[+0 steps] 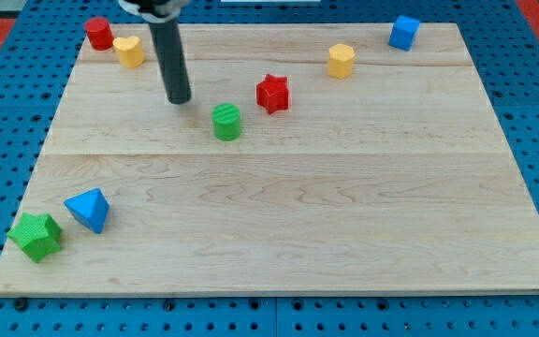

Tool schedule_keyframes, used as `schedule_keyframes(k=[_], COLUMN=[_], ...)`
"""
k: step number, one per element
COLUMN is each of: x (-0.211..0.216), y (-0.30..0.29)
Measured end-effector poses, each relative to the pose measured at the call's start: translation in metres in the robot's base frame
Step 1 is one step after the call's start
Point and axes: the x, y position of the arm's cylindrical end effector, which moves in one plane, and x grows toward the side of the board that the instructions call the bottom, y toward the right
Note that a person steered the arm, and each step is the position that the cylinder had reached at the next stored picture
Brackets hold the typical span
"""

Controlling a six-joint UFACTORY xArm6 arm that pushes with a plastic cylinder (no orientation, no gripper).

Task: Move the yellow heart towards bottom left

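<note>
Pale wooden board (279,215) lies over a blue pegboard, seen from the one camera. My tip (179,100) rests on the wood, a bare rod grasping nothing. Up and to its left, apart from it, sits the yellow heart (129,51), just beside the red cylinder (99,34). Right of the tip stand the green cylinder (226,122), near it, and the red star (272,94) farther on.

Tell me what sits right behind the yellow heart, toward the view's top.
A red cylinder sits just behind the yellow heart, up-left, close beside it; whether they touch is unclear. Nothing covers either. My tip rests to the heart's lower right, apart from it.
</note>
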Motion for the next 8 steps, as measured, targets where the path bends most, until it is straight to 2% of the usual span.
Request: schedule_keyframes(k=[2, 3, 4, 5, 6, 7, 8], x=[-0.032, -0.061, -0.082, -0.08, -0.074, -0.093, -0.073], y=[-0.138, -0.164, -0.118, -0.067, -0.04, -0.044, -0.027])
